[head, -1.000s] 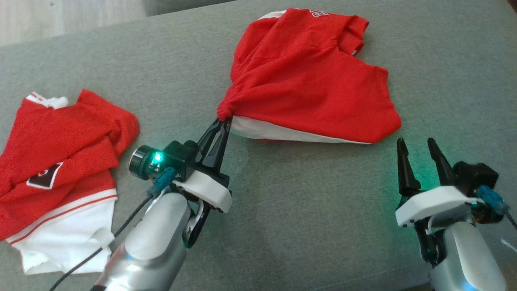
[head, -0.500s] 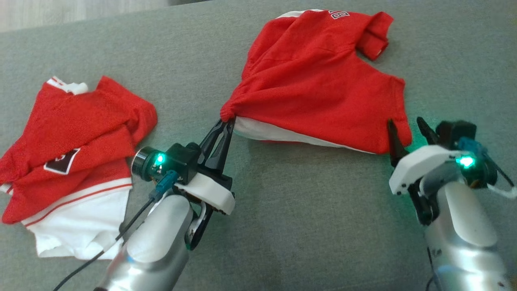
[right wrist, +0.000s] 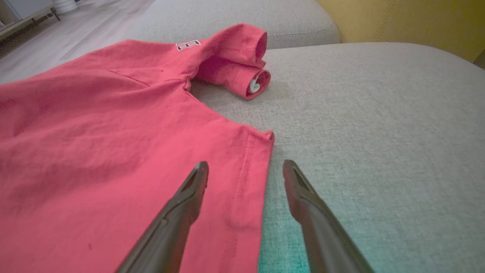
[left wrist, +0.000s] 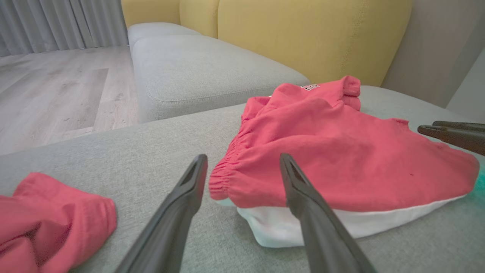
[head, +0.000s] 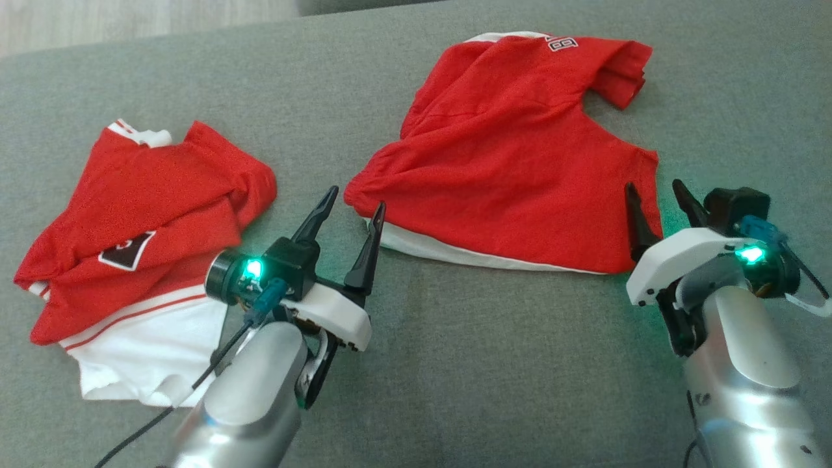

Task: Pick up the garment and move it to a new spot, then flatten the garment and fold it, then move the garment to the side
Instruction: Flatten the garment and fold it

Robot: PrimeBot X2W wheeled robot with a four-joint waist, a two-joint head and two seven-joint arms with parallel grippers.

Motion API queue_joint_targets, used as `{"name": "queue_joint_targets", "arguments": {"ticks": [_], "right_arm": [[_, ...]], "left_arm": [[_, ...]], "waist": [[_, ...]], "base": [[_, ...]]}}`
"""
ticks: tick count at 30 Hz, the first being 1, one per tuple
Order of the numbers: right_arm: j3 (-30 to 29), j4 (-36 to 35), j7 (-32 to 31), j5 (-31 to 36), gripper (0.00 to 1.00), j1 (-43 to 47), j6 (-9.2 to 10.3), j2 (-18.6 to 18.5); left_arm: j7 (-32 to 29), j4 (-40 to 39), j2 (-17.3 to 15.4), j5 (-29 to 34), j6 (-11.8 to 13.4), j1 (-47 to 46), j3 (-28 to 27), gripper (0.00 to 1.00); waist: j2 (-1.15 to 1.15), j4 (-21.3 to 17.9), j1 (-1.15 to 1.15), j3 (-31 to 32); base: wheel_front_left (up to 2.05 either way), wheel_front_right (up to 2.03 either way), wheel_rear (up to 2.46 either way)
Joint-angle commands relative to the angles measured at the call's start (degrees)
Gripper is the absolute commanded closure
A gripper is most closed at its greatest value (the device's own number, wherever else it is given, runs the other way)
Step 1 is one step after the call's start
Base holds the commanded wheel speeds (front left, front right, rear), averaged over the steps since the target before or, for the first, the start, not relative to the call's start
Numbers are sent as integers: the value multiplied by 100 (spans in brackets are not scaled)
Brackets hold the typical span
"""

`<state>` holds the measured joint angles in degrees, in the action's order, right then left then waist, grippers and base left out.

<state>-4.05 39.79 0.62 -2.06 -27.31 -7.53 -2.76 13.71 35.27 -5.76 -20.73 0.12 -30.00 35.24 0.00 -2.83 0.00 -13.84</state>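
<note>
- The left claw (head: 357, 198) has its two dark fingers spread apart with nothing between them. The tips are just beside the gathered lower-left corner of the red cotton short-sleeved shirt (head: 513, 169).
- The right claw (head: 653, 186), at the right of the head view, is also spread wide. In the right wrist view one finger lies over the shirt's stitched side hem and the other over bare cushion, so it straddles the edge without clamping it. Whether it touches the cloth I cannot tell.
- The shirt lies in the upper middle of the head view, mostly flat. A white layer shows along its lower edge, one sleeve is rolled at the upper right, and there is a small black-and-white label near the top.
- Everything rests on a broad grey woven-fabric sofa seat (head: 468, 364), tinted green near the wrists.
- A crumpled red-and-white garment (head: 143, 221) lies at the left of the head view, well apart from the shirt.
- In the left wrist view, a pale wood-plank floor (left wrist: 53, 91) takes the upper left, with grey curtains (left wrist: 57, 22) above it. A second grey seat cushion (left wrist: 197, 72) and yellow backrests (left wrist: 303, 34) run across the top.
</note>
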Motion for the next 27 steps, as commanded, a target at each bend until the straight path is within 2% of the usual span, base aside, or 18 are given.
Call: {"name": "queue_joint_targets", "arguments": {"ticks": [1,11,19,25,26,27], "right_arm": [[81,-153,119,-65,0,9,4,-12],[-317,43,-91,-40,0,-127,4,-55],[-736,458,-365,276,0,-599,4,-349],[-770,814,-521,445,0,-928,4,-506],[-717,953,-582,487,69,-1009,4,-558],[-685,1013,-595,503,100,-1048,4,-582]], "left_arm": [[69,-167,-30,-74,93,-1,-213,0],[116,-562,24,-81,109,313,-167,0],[123,-813,28,-77,106,341,-145,0],[125,-878,8,-62,114,292,-130,0],[125,-884,14,-65,117,286,-121,0],[125,-885,17,-66,119,286,-116,0]], "waist": [[0,50,0,77],[0,380,0,164],[0,654,0,-11],[0,793,0,-156],[0,822,0,-176],[0,833,0,-184]], "base": [[0,0,0],[0,0,0],[0,0,0],[0,0,0],[0,0,0],[0,0,0]]}}
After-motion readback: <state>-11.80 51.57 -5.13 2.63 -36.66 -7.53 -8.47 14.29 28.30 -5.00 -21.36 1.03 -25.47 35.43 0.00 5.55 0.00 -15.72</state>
